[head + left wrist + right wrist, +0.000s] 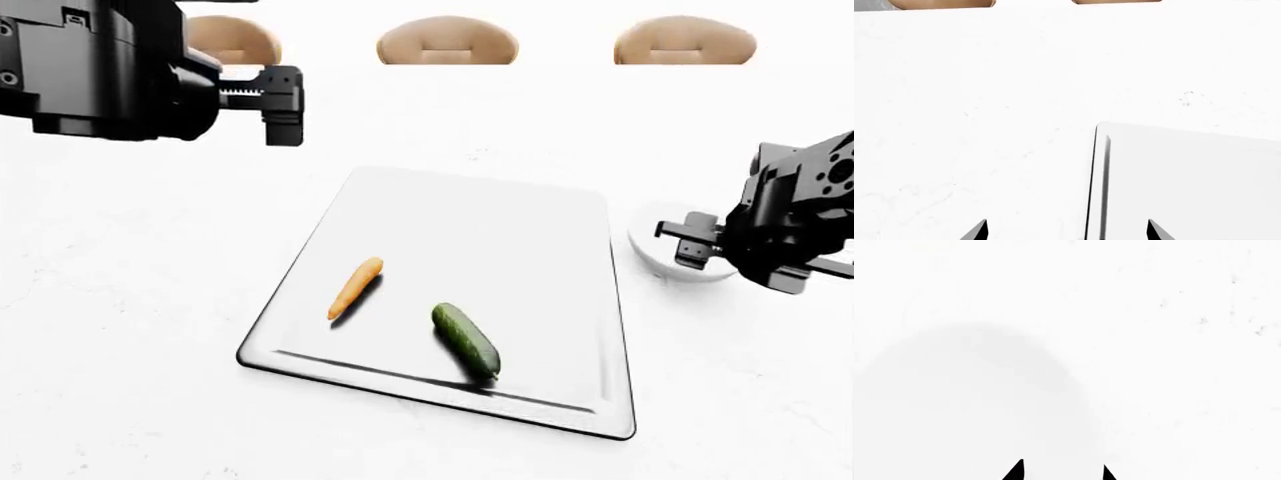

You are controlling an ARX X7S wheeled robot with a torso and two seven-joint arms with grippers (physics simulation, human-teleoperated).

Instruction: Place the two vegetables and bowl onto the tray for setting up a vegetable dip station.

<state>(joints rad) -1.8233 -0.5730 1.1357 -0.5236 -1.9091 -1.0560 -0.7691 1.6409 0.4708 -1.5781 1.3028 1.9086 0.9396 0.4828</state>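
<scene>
Nearest us: large flat silvery metal tray (534,240) | bumpy dark green cucumber (466,341) and slim orange carrot (355,287) on it, diagonal, opposite slants | small white round bowl (654,250) just beside tray, under our right gripper (693,241), jaws apart | left gripper (283,100) apart too, above the counter beyond the tray.

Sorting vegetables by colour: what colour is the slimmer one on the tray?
Orange; the carrot shows best in the head view.

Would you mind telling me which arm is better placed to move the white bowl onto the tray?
The right: its tool hangs at the small white round bowl beside the silvery tray, while the left tool is raised on the far side.
</scene>
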